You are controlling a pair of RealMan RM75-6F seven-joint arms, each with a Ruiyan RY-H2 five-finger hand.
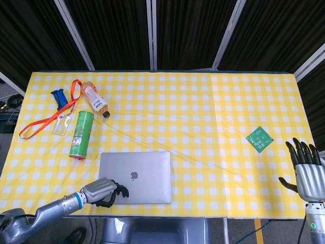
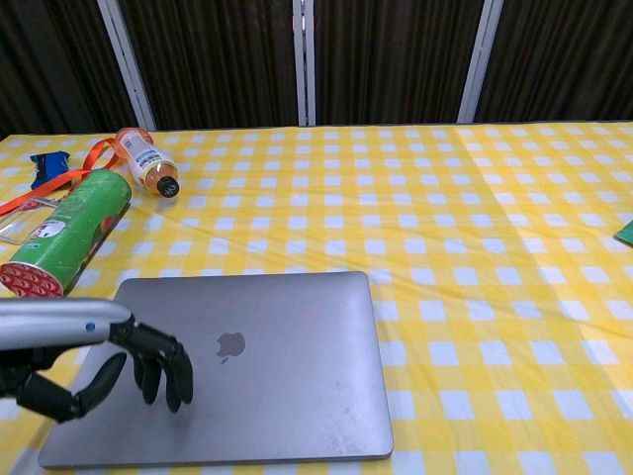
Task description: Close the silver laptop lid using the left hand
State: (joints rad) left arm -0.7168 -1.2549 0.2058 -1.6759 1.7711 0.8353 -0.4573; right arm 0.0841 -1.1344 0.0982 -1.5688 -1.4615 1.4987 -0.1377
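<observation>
The silver laptop [image 1: 136,177] [image 2: 237,364] lies flat near the table's front edge, its lid down on the base. My left hand [image 1: 105,191] [image 2: 109,364] is at the lid's front-left corner, fingers curled downward with the fingertips [image 2: 174,394] touching the lid. It holds nothing. My right hand [image 1: 306,173] is held level off the table's front-right corner with its fingers apart and nothing in it; the chest view does not show it.
A green cylindrical can [image 1: 81,134] [image 2: 64,237] lies just left of and behind the laptop. Further back left lie an orange drink bottle [image 1: 95,99], an orange lanyard with a badge [image 1: 48,121] and a blue packet [image 1: 58,95]. A small green circuit board [image 1: 259,139] lies at the right.
</observation>
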